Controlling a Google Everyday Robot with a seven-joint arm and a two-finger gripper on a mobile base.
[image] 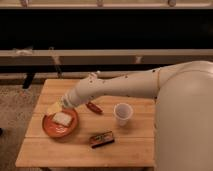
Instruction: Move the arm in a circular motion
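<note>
The arm [125,82] stretched left over the table [131,146]. Its gripper [60,104], at the tip by the plate [49,130], was mostly hidden; I cannot tell its state.

No writing could be read anywhere. The dark packet [102,139] on the wooden table [75,152] bore light markings too blurred to make out. The gripper [59,105], at the tip of the arm [125,85], hung over the far edge of the orange plate [50,131].

The arm [125,84] stretches out and angles down, its gripper [61,104] low at the narrow tip.
</note>
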